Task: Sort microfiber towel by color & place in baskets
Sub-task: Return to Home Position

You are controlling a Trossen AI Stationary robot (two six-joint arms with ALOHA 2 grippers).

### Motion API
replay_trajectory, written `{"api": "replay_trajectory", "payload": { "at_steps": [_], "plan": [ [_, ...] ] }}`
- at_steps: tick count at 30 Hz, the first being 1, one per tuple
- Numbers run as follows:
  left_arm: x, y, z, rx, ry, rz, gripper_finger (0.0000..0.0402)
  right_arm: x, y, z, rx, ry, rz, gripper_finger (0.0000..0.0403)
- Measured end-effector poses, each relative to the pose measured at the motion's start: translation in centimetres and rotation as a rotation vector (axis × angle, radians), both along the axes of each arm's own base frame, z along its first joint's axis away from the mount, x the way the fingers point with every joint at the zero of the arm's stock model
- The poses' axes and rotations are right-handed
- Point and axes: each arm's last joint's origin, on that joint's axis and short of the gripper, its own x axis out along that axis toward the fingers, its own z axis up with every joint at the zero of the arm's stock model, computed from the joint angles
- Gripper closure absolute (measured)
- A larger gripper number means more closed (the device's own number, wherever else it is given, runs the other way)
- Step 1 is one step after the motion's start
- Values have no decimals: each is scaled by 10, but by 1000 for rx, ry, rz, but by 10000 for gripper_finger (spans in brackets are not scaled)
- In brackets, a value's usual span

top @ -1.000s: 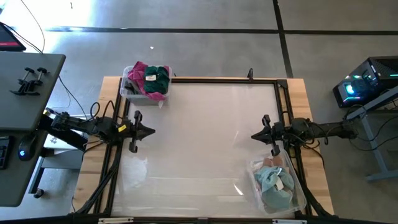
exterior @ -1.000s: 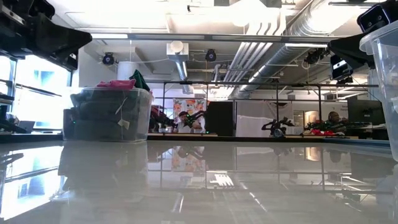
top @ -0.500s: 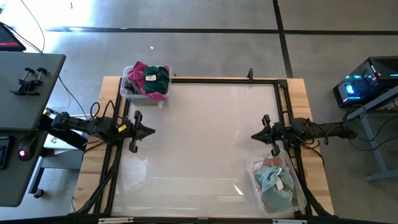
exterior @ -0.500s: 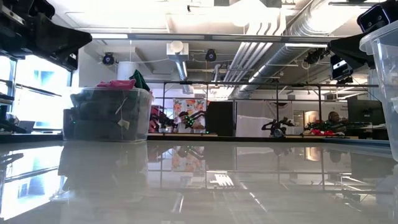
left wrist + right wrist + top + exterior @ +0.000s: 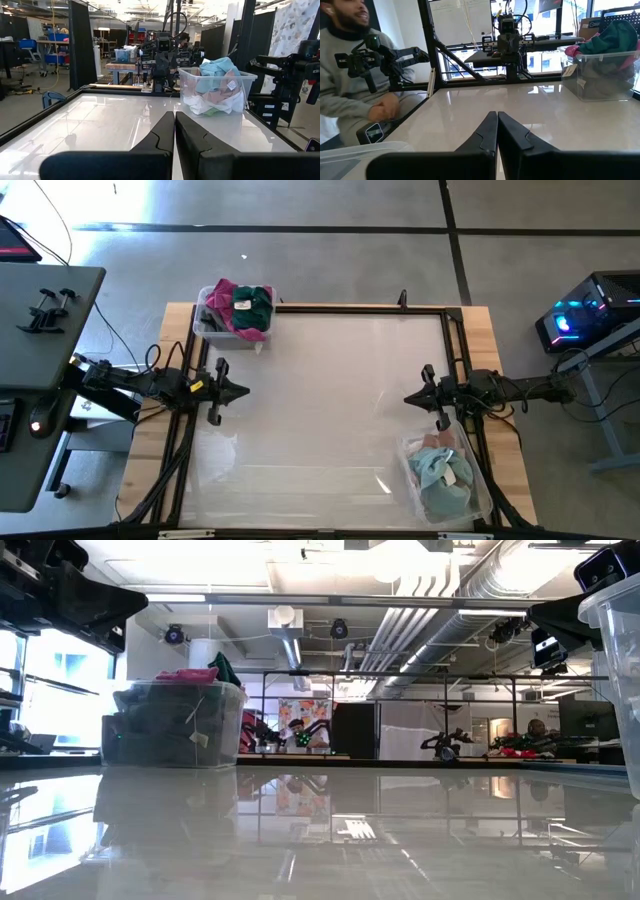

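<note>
A small clear tub (image 5: 232, 325) stands at the table's far left corner, filled with dark towels in magenta, green and grey (image 5: 245, 304); it also shows in the low view (image 5: 178, 725) and the right wrist view (image 5: 600, 70). A longer clear tub (image 5: 446, 478) sits at the near right corner holding pale teal, pink and white towels (image 5: 216, 82). My left gripper (image 5: 244, 391) hovers shut over the table's left side. My right gripper (image 5: 408, 399) hovers shut over the right side, just beyond the longer tub.
The white glossy tabletop (image 5: 320, 410) lies between the two grippers, framed by a black rail (image 5: 360, 309). A person (image 5: 355, 85) sits beyond the table's near edge, seen in the right wrist view.
</note>
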Motion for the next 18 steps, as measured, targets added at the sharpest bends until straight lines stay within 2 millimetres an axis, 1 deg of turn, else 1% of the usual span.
{"api": "replay_trajectory", "payload": {
  "at_steps": [18],
  "plan": [
    [0, 0, 0, 0, 0, 0, 397, 0, 0, 0, 0, 0, 0, 402]
  ]
}}
